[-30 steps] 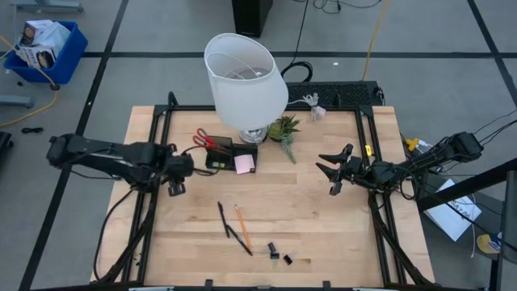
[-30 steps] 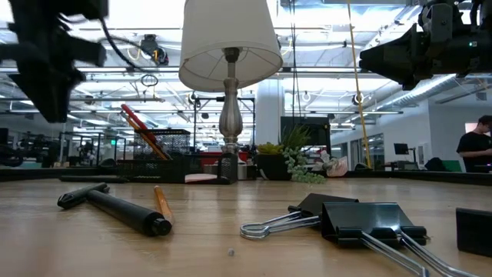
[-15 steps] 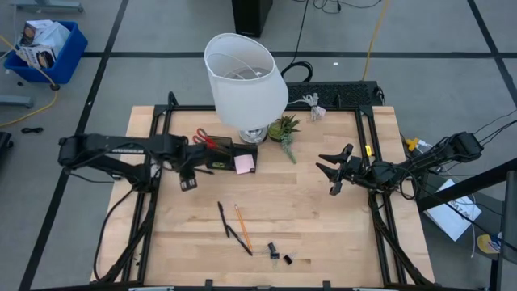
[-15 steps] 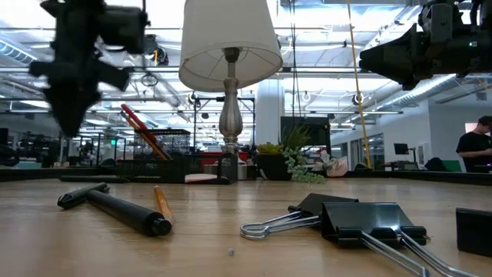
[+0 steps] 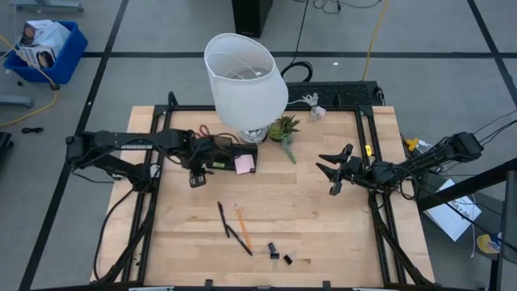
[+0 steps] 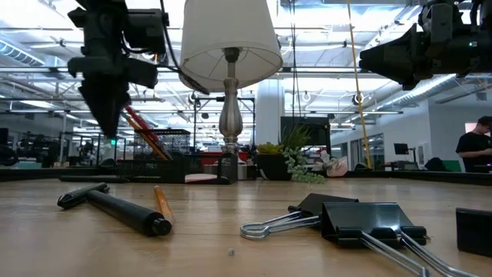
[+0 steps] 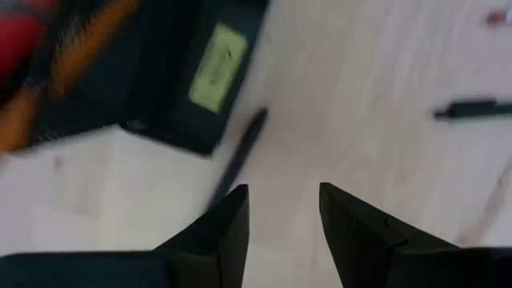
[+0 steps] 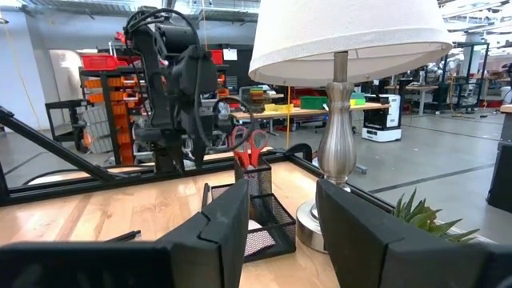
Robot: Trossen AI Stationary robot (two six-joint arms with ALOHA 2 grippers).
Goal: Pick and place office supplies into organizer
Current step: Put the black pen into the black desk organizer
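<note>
The left pincer (image 5: 197, 176), spread and empty, hangs just beside the organizer (image 5: 220, 157); bare table (image 5: 323, 234) lies beyond. The right pincer (image 5: 333, 172), spread, waits well apart.

Black organizer (image 5: 223, 153) holding upright red scissors (image 8: 250, 148)

Looking straight down from overhead, whole table (image 5: 323, 218) framed. Sitting at tabletop level, facing across to the lamp (image 6: 229, 69) at twelve o'clock. Left wrist close above the organizer (image 7: 172, 80); right wrist farther off, sharing lamp and organizer.
</note>
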